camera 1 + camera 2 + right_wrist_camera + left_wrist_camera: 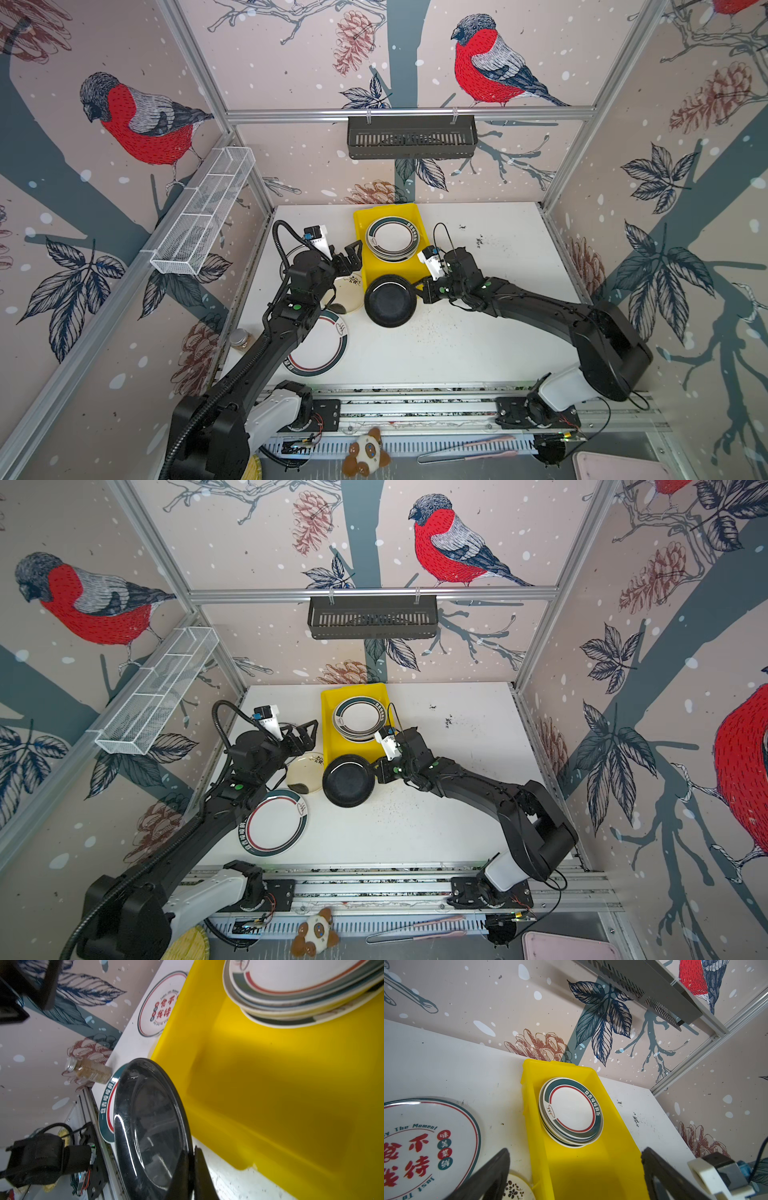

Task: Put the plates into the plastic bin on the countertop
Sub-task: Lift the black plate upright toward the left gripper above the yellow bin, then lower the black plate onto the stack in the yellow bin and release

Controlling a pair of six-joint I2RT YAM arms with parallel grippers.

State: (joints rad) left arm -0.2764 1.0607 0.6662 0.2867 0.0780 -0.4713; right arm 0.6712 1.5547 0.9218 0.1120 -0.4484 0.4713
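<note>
– One white tabletop (478,357), speckled, carrying a yellow plastic bin (360,226) at the back.
– Inside its far half, a stack of banded plates (392,239).
– Outside it, on the left, one banded plate (322,351) lying flat, with a cream floral plate (350,293) just beyond.
– Over the bin's near end, a glossy black plate (390,300), pinched at the rim by the right end effector (420,291).
– Spread wide and grasping nothing, the left end effector (353,254), just beside the bin.

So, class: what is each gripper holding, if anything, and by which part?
The right gripper pinches the black plate by its rim; the left gripper is open and holds nothing.
</note>
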